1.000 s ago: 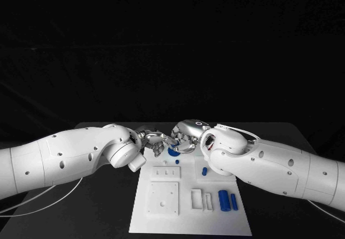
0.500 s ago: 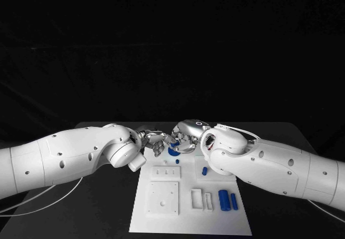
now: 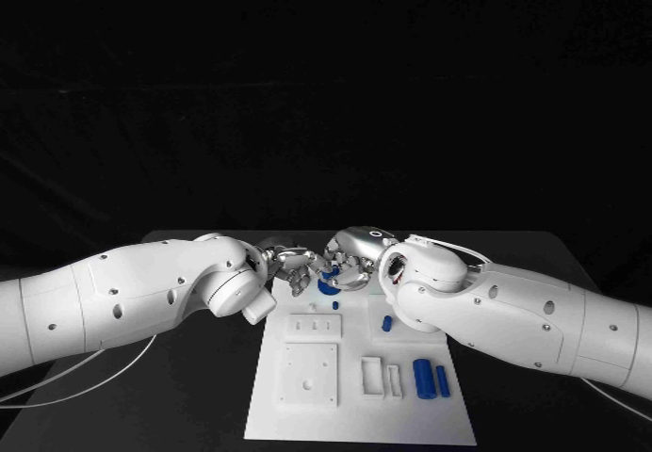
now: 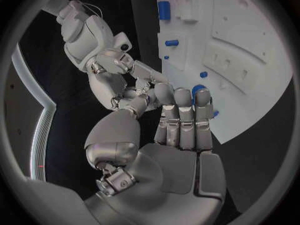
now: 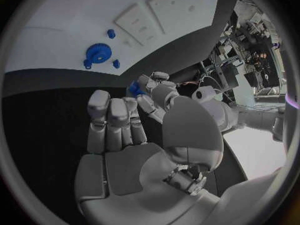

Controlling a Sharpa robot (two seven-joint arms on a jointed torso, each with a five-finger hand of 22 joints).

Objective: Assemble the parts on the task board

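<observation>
Both hands meet over the far end of the board (image 3: pixel 356 395), which lies in the middle of the table (image 3: pixel 544 254). The right hand (image 3: pixel 350 262) seems to pinch a small blue part (image 5: pixel 134 88) between thumb and fingertips, its other fingers curled and together; the part is lifted clear of the board, probably so it can be turned or passed. The left hand (image 3: pixel 289 261) has its fingers curled together close beside the right one; whether it touches that part I cannot tell. Just beneath them a blue gear (image 5: pixel 95 53) sits on the board's far end, likely the seat being aimed at. More blue parts wait nearer: a short peg (image 3: pixel 386 324) mid-board and two cylinders (image 3: pixel 430 379) toward the near right corner, laid apart so each can be picked singly.
</observation>
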